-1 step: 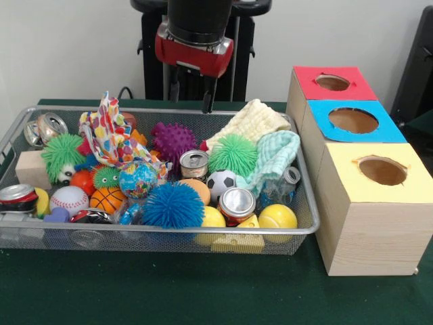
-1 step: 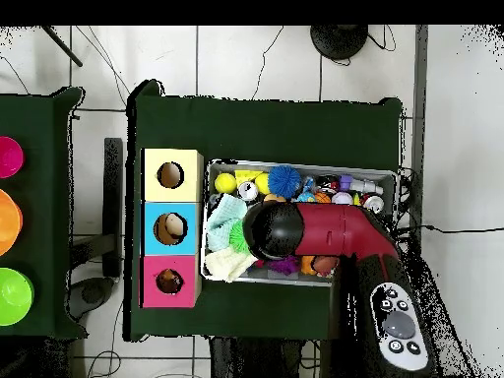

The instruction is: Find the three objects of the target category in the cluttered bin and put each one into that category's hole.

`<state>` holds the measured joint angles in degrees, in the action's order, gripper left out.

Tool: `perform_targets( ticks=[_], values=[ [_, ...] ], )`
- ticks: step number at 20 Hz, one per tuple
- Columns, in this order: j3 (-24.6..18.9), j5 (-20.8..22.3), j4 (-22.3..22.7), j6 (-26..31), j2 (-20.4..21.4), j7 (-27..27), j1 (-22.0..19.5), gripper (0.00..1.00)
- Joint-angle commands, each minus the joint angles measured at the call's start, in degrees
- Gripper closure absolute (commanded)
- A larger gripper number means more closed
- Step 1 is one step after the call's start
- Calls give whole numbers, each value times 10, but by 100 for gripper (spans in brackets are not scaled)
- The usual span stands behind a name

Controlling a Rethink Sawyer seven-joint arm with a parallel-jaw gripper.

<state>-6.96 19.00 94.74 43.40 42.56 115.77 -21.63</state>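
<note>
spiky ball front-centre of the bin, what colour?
Blue. The spiky ball shows best in the front view, by the basketball.

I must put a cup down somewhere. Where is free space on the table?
Bare green table lies in front of the wire bin and the yellow-topped box. The bin itself is crowded with balls, cans and cloths.

Red (image 1: pixel 333 82), blue (image 1: pixel 353 120), yellow (image 1: pixel 381 170) box tops; purple spiky ball (image 1: pixel 173 140).
</note>
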Motion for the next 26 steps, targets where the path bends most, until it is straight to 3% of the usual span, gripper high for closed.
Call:
perform_targets(
  ticks=[1, 7, 17, 26],
  values=[
    [-78, 52, -47, 0, -59, -141, -27, 0],
    [-91, 73, -42, -8, -64, -132, -37, 0],
    [-106, 123, -28, -73, -118, -110, -75, 0],
    [-135, 157, -24, -69, -143, -146, -123, 0]
  ],
)
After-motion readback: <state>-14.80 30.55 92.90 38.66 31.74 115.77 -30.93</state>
